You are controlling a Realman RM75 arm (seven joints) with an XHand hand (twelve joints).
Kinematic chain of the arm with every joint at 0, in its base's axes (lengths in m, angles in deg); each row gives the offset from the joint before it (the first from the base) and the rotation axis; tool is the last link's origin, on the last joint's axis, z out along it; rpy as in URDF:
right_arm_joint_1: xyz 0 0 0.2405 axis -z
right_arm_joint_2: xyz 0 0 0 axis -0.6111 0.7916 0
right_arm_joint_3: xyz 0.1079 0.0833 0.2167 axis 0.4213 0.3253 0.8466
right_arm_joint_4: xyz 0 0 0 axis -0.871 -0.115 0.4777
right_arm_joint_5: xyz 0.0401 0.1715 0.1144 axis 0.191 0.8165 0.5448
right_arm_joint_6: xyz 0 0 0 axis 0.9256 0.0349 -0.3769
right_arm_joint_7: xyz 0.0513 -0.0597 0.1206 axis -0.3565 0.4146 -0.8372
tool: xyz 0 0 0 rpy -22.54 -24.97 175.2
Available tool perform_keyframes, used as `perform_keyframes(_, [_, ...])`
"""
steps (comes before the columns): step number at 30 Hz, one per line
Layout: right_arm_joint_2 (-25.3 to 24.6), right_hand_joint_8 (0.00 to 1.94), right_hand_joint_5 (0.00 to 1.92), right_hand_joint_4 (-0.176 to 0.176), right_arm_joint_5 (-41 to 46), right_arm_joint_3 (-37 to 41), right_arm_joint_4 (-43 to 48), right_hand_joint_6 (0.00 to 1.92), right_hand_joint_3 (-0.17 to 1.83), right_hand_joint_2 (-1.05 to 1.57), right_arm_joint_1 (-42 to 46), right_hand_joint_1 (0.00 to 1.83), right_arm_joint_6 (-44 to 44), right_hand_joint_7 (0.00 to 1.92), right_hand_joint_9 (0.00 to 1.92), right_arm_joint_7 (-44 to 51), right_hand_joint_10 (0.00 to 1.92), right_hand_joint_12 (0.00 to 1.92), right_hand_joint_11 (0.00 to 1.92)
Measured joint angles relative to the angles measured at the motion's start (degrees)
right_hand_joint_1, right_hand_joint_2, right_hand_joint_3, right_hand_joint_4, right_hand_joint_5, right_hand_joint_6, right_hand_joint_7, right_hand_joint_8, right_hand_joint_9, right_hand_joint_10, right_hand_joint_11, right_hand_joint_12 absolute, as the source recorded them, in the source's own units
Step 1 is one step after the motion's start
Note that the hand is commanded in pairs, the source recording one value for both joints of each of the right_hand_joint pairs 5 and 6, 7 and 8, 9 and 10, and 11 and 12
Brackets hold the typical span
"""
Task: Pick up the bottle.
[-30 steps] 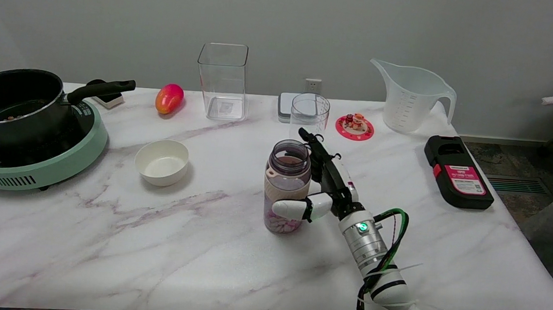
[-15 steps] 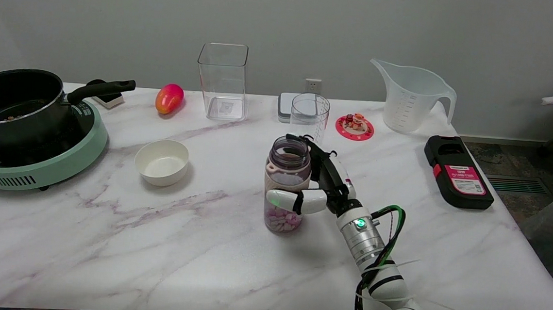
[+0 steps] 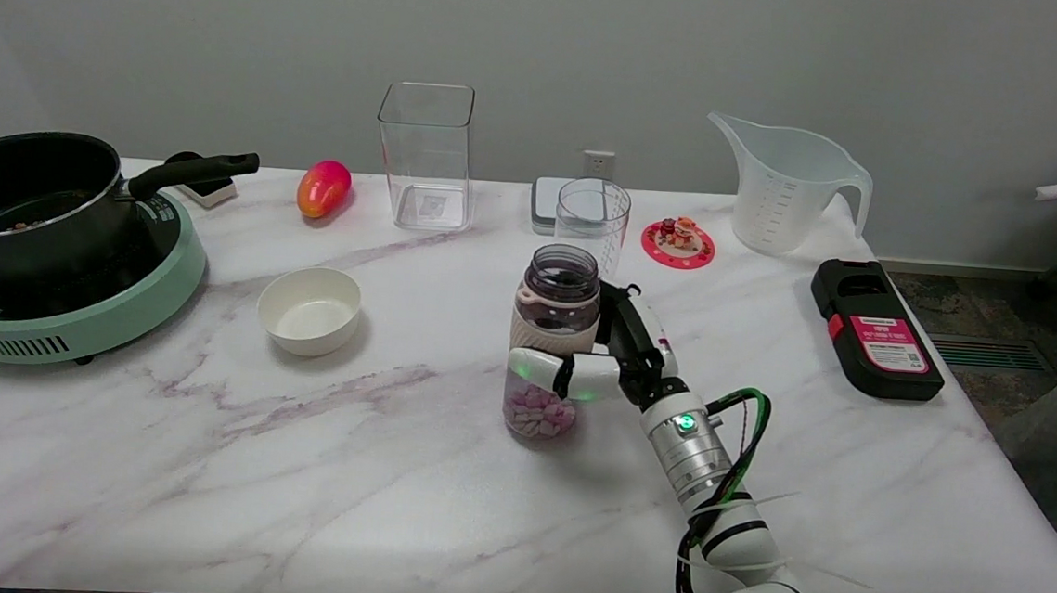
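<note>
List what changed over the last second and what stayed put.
The right hand closed in from the bottle's right: its fingers, spread beside the bottle a second ago, now wrap around its middle and grip it. The bottle has shifted a little, though whether it has left the table cannot be told. The bowl, pot, glass and measuring jug stayed where they were.

A white marble-patterned table [image 3: 386, 473] is seen. At its nine o'clock edge a green induction cooker [image 3: 72, 311] is placed. A white bowl [image 3: 309, 310] is set left of centre. Along the twelve o'clock edge a red mango [image 3: 323, 188], a clear square container [image 3: 426, 155], a glass [image 3: 592, 215], a pink coaster [image 3: 678, 242] and a measuring jug [image 3: 785, 186] are ranged. A black-and-red device [image 3: 875, 329] lies at two o'clock.
</note>
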Motion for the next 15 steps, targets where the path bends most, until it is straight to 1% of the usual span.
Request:
perform_keyframes(2, [0.0, 1.32, 1.04, 0.0, 0.01, 0.01, -0.05, 1.04, 0.61, 0.62, -0.07, 1.25, 0.0, 1.32, 1.15, -0.01, 1.15, 0.81, 0.81])
perform_keyframes(7, [-0.03, 1.33, 1.05, 0.0, 0.02, 0.03, -0.07, 1.05, 0.59, 0.64, -0.25, 1.25, 0.0, 1.33, 1.18, -0.04, 1.18, 0.84, 0.84])
perform_keyframes(12, [-0.04, 1.39, 1.1, 0.0, 0.04, 0.2, 0.37, 1.1, 0.56, 0.76, -0.41, 1.28, -0.92, 1.39, 1.25, -0.05, 1.25, 0.91, 0.91])
perform_keyframes(15, [0.01, 1.47, 1.18, 0.0, 0.06, 0.43, 1.0, 1.18, 0.54, 0.89, -0.44, 1.29, -1.75, 1.47, 1.35, -0.01, 1.35, 0.99, 0.99])
